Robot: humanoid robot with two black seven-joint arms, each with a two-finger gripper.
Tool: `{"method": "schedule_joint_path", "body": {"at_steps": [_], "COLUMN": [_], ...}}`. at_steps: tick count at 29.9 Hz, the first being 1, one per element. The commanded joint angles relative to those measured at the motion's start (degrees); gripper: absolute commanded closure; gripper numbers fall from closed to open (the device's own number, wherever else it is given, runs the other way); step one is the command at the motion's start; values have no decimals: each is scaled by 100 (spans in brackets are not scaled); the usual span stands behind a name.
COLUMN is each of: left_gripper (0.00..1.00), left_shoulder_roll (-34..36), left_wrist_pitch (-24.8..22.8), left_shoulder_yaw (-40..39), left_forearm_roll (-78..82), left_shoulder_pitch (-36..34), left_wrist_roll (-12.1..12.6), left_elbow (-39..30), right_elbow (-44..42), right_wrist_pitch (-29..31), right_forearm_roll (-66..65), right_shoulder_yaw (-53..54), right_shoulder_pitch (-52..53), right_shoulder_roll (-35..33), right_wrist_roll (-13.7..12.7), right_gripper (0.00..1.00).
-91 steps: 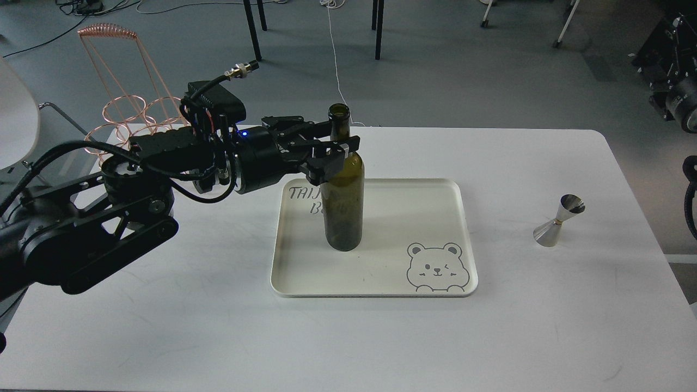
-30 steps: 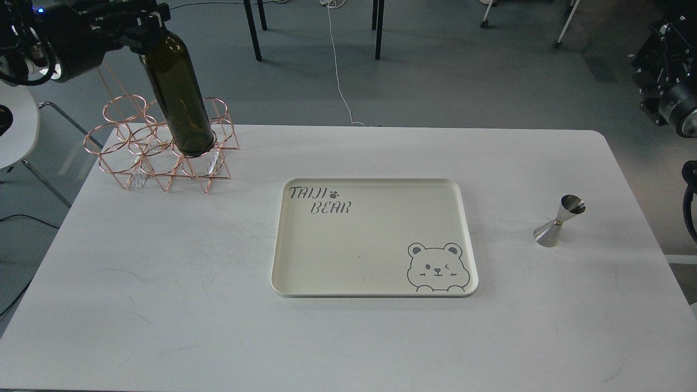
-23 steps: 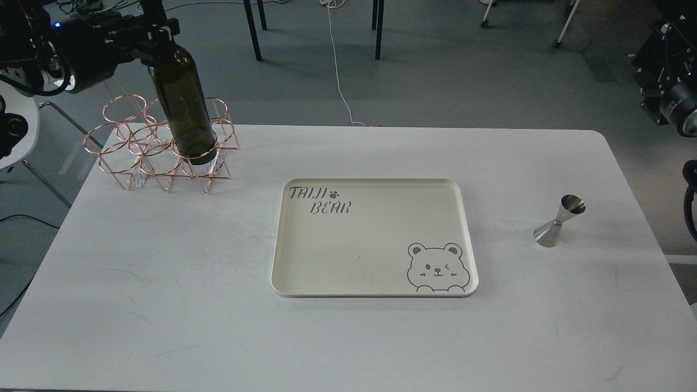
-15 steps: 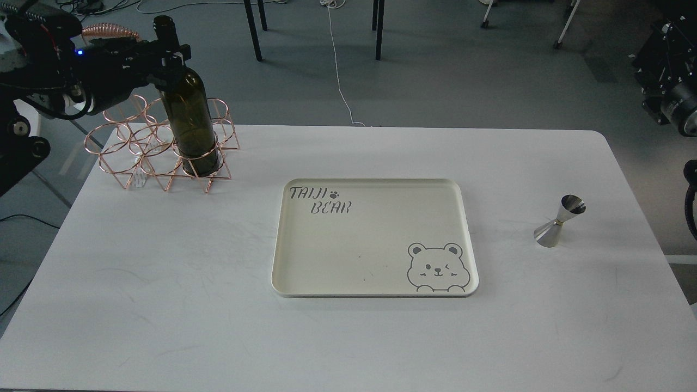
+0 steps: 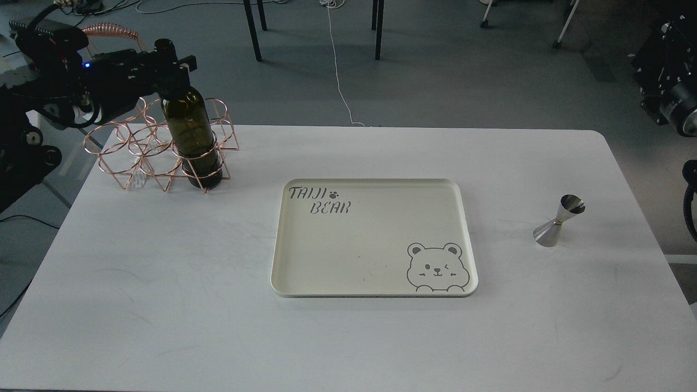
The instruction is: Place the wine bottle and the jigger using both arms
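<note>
The dark olive-green wine bottle stands upright inside the front right ring of a copper wire rack at the table's back left. My left gripper is opening around the bottle's neck, reaching in from the left. The silver jigger stands upright on the table at the right, alone. Parts of my right arm show at the right edge, and its gripper is in view.
A cream tray with a bear drawing and "TAIJI BEAR" lettering lies in the table's middle. Chair legs and cables are on the floor beyond the table's far edge.
My left gripper lifted the bottle off the tray, carried it to the back left, and lowered it into the rack's ring. The jigger and tray have not moved.
</note>
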Motion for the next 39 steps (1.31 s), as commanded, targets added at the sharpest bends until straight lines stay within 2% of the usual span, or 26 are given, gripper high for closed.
{"method": "schedule_joint_path", "body": {"at_steps": [1,2,3,11,21,26,33,39], "left_gripper": [33,23,16,5,3,2,2,2], "left_shoulder_roll": [-1,-1,-1,332,833,1115,1194,1177], "left_wrist_pitch": [-6,12,20,29,3,-85,-875,-1499], "left_shoulder_yaw": [-8,-26,-78,-123,-149,-149,-140,-149], "left_forearm_roll": [-9,-53,-140,-2020,-5138,-7203,-9445,-11168], "left_shoulder_pitch": [-6,-6,-15,-112,-191,-147,46,450], "left_wrist_roll": [3,11,11,-41,-85,-76,-85,-85], "left_elbow": [1,-7,-8,-16,36,422,1195,1346], "right_elbow": [2,2,2,11,2,-51,-121,-586], "right_wrist_pitch": [0,0,0,9,0,-114,-114,-106], "right_forearm_roll": [0,0,0,0,9,9,149,1913], "right_shoulder_yaw": [-1,-1,-1,-1,26,61,166,175], "right_shoulder_pitch": [7,16,16,-2,-11,-28,-46,-46], "right_shoulder_roll": [-11,-19,-19,-19,-28,7,42,121], "right_wrist_roll": [-1,-1,-1,-1,8,52,70,-9], "right_gripper": [3,3,3,3,1,1,1,1]}}
